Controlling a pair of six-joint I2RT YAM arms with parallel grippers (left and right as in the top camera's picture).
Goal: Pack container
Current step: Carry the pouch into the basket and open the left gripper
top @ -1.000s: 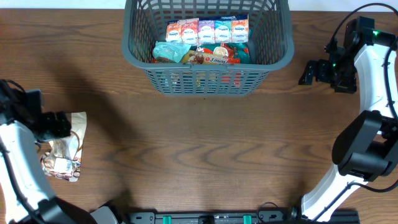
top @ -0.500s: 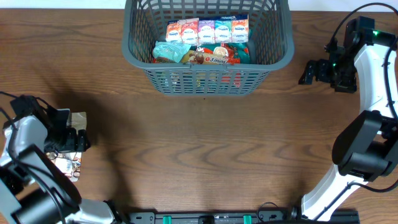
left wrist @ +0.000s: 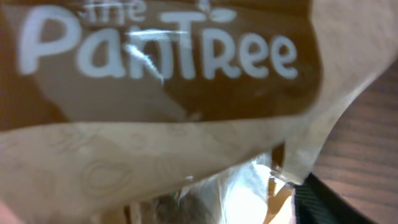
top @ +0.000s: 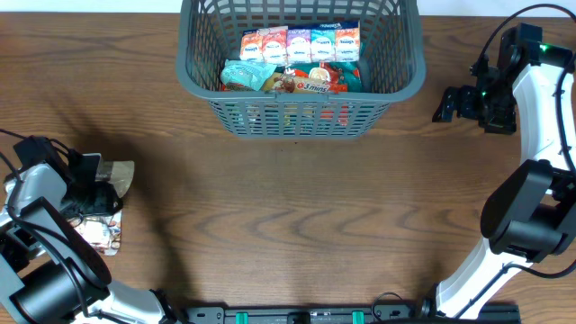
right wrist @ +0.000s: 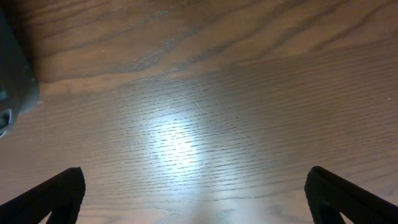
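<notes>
Left gripper (top: 101, 193) over tan-brown crinkly plastic snack packet (top: 119, 171) near left, grip unclear; right gripper (top: 443, 105) wide open, empty, right of dark grey slotted plastic basket (top: 297, 95) at far centre; risk: slick film slips from a shallow pinch, packet drops short

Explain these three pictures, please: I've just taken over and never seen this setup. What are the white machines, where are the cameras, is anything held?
The white machines are two robot arms at a wooden table, each ending in a two-fingered pincer. The wide picture looks straight down from above; the other two come from cameras on the wrists. A grey slotted container at the far edge holds several snack packets. The left pincer is down on a tan packet lying on the table; its wrist camera sees only that packet close up, so I cannot tell whether it is gripped. The right pincer is open and empty, over bare wood beside the container.
</notes>
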